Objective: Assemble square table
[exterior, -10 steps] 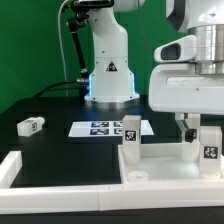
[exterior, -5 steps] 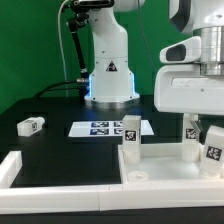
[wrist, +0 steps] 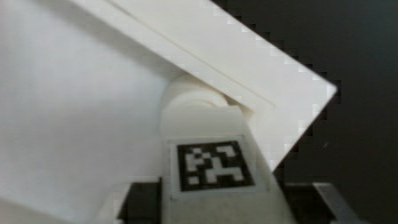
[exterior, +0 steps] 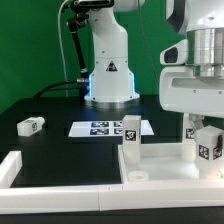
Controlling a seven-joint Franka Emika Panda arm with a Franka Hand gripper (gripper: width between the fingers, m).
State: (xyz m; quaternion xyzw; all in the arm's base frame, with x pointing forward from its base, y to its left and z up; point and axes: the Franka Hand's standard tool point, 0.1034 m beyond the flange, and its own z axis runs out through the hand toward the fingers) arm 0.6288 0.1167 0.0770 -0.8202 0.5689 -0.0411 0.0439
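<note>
The square table's white top lies at the front of the exterior view, and in the wrist view its rim corner shows. Two tagged legs stand upright on it. My gripper hangs over the top's corner at the exterior view's right, shut on a third tagged leg. The wrist view has that leg upright between the dark fingers, its far end at the corner socket. A fourth leg lies loose on the black table at the exterior view's left.
The marker board lies flat in front of the robot's base. A white barrier strip runs along the front at the exterior view's left. Behind is a green backdrop.
The jaws have closed from wide open onto the leg at the right corner. The hand has barely shifted.
</note>
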